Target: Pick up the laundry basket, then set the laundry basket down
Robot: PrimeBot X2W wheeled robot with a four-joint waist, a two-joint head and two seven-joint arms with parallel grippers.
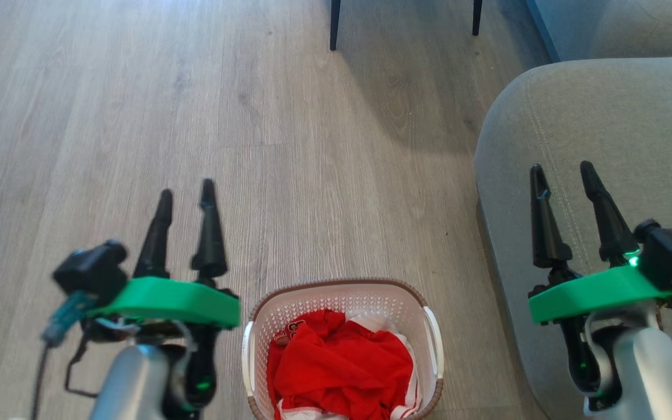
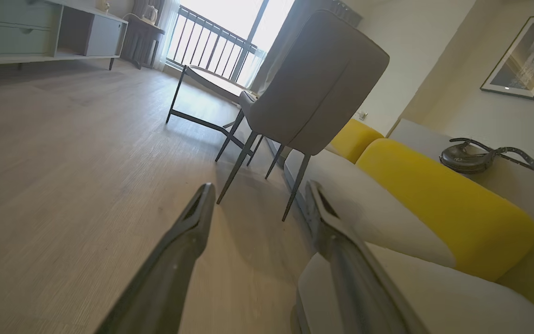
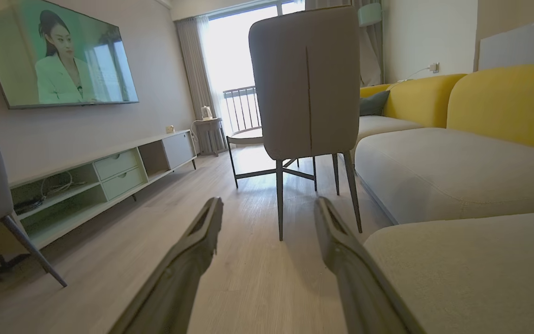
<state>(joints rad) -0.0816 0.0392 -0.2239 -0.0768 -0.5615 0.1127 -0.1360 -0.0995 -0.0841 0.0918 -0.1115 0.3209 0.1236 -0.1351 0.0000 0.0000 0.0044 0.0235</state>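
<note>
We found the laundry basket (image 1: 342, 284) standing on the wooden floor (image 1: 312, 175) at 6 o'clock of the head view, with red clothes (image 1: 336, 361) heaped inside it; neither claw touched it. Our left gripper (image 1: 186, 188) hovered at 8 o'clock over the floor, its fingers fully parted and holding nothing; our right gripper (image 1: 562, 167) hung at 4 o'clock above the grey sofa (image 1: 604, 116), likewise fully parted and empty.
</note>
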